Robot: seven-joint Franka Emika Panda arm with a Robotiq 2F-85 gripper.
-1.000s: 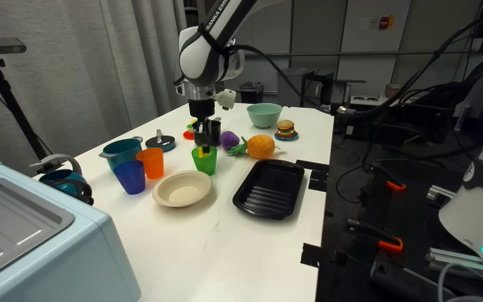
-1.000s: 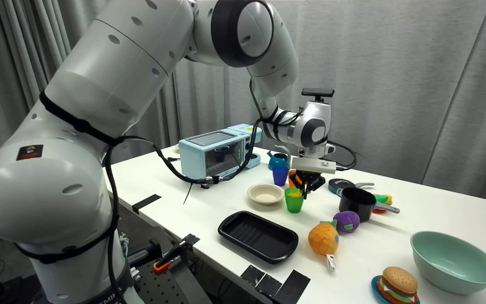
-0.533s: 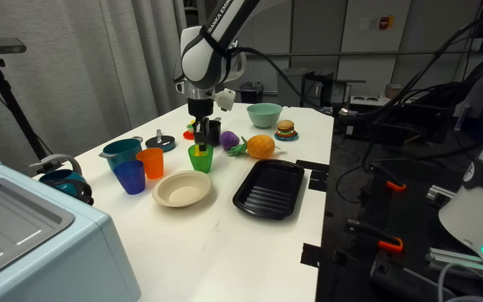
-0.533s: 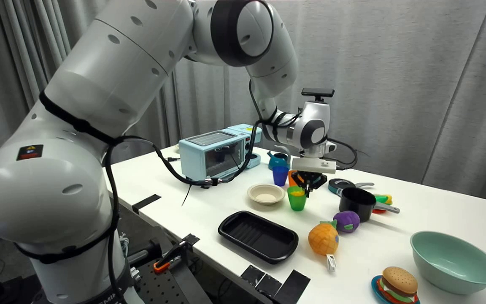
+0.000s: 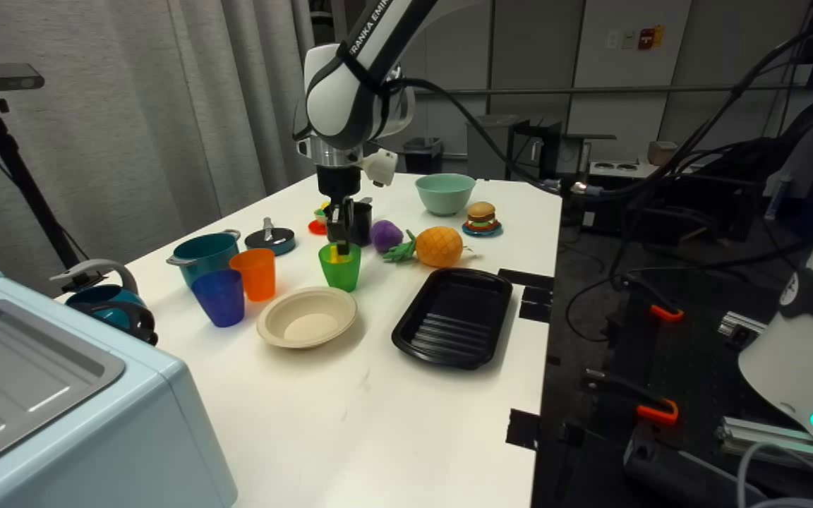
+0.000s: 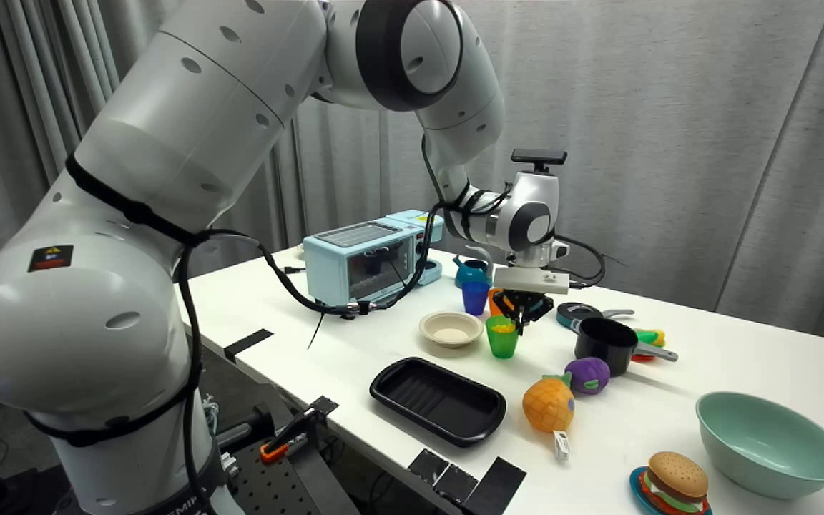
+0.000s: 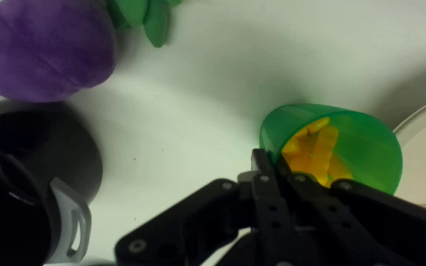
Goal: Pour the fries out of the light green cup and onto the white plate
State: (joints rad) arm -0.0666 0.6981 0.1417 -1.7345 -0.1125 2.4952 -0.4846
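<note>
Shifted slightly since a second ago: light green cup and gripper, both a touch toward the long edge of the table opposite the black tape; white plate unmoved.

Seen in an exterior view: cup near upright, axis roughly vertical, at the gripper's tips; plate just beside it, toward the table end with the toaster oven. Black pot behind, so dark gripper and dark pot run together (a poor backdrop for judging contact). Gap under the cup's base, if any: cannot be told.

Seen again in an exterior view: black tray by the taped edge, plate and cup farther in. Gripper at the side of the cup away from the plate. Orange cup mostly hidden.

Wrist view: gripper clamped on the cup's rim, fingers parted by no more than its thin wall, one apparently outside, one inside. Fries lie in the cup; some may be masked by the fingers, so no count. Plate cut off by the frame. Relation the pour turns on, as judged: grip, cup and plate stand in a row, cup in the middle; tipping the mouth away from the fingers should send the fries plateward, probably after lifting the cup over the plate's rim.
</note>
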